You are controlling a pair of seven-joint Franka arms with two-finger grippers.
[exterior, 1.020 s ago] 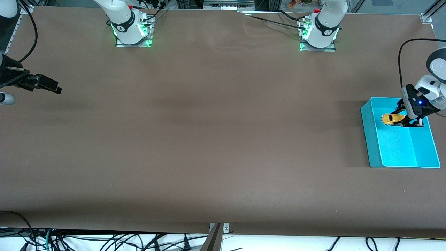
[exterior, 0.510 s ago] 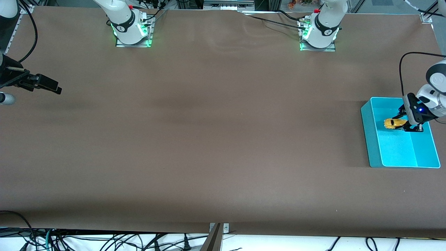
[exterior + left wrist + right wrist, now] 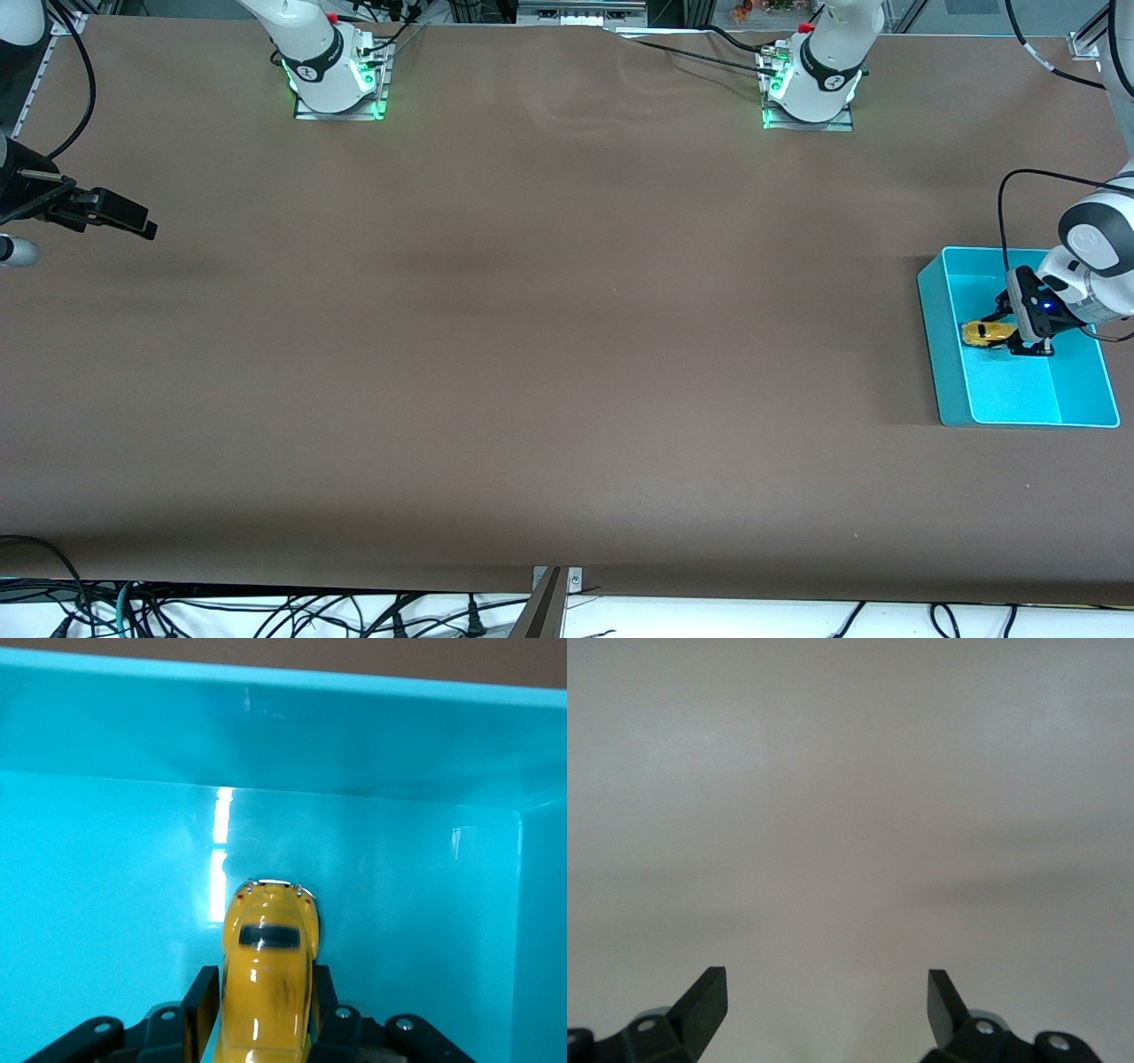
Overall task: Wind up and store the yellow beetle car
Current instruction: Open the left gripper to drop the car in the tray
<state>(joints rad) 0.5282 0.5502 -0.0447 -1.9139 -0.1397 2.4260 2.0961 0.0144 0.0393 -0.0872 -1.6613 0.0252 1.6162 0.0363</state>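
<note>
Your left tool sits inside the turquoise bin at the right edge of the front frame, its fingers clamped on the yellow beetle car. In the left wrist view the car's tail points at the bin's wall. Your right tool waits at the upper left of the front frame above the brown tabletop, its fingers spread apart and holding nothing.

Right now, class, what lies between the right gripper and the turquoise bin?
Only bare brown table, as the front view shows. The right gripper waits open at its end; the bin sits at the left arm's end, where the left gripper holds the car.
</note>
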